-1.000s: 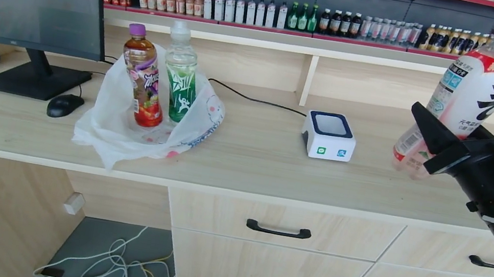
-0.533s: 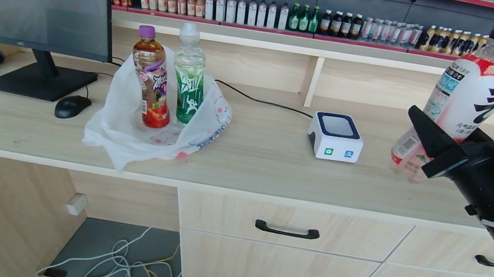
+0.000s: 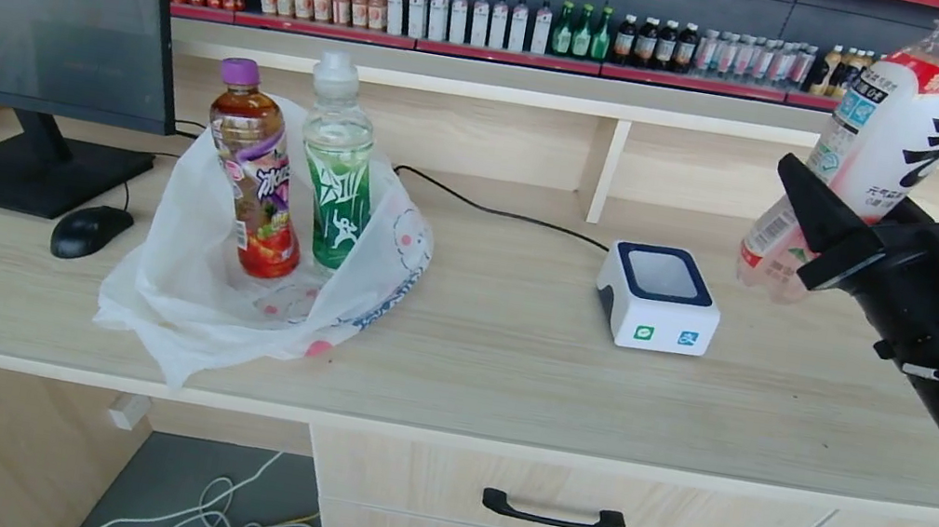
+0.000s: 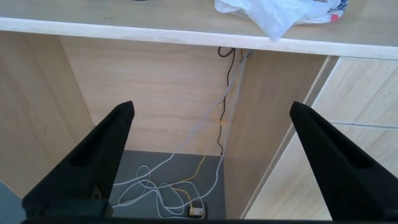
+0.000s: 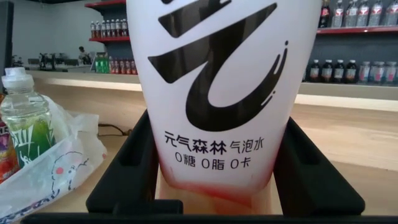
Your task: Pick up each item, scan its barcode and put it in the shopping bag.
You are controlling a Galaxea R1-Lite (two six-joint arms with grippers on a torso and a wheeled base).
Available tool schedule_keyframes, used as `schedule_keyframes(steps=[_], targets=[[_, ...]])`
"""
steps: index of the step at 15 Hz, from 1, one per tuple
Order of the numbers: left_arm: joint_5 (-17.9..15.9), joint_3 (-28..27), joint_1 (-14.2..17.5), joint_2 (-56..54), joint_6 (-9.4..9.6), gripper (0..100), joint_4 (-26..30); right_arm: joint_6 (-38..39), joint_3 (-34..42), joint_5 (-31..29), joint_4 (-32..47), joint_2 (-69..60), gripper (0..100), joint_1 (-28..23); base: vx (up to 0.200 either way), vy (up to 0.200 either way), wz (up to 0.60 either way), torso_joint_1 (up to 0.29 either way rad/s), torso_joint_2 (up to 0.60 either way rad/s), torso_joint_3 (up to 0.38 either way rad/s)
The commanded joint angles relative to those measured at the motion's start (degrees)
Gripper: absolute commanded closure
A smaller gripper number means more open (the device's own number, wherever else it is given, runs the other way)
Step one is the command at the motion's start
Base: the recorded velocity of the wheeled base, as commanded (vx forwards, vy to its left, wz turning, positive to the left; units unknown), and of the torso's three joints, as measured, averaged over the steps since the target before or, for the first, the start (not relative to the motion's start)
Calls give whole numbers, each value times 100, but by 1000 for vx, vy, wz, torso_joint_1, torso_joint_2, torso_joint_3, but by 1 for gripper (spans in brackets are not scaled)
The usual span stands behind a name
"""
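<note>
Bottle (image 3: 886,132) nearer scanner (image 3: 657,298) (right gripper (image 5: 199,186) clamped)

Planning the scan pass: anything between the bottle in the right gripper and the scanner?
Nothing visible. The white bottle, held tilted in the right gripper, hangs above the counter to the right of the scanner, with only bare counter between them. The shopping bag with two bottles sits left of the scanner, out of that path.

bottle (image 3: 896,119): white, black strokes, red band | shopping bag (image 3: 163,295): white, pink spots | scanner (image 3: 654,321): white, navy rim
</note>
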Motion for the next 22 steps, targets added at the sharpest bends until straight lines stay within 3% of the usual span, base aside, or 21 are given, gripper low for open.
schedule_keyframes(steps=[1,6,10,17,22], targets=[[2,0,1,-2,-5,0,-2,-8,-654,26,296,445,100,1,0,0,0,0,0,0],[2,0,1,-2,-5,0,-2,-395,-1331,26,427,1201,100,-8,0,0,0,0,0,0],[-6,0,1,-2,4,0,-2,-1828,-1515,641,427,1474,100,-140,0,0,0,0,0,0],[2,0,1,-2,-5,0,-11,-3568,-1700,1388,638,1667,100,-219,0,0,0,0,0,0],[2,0,1,-2,-14,0,-11,-4262,-1814,1863,638,1992,100,-219,0,0,0,0,0,0]])
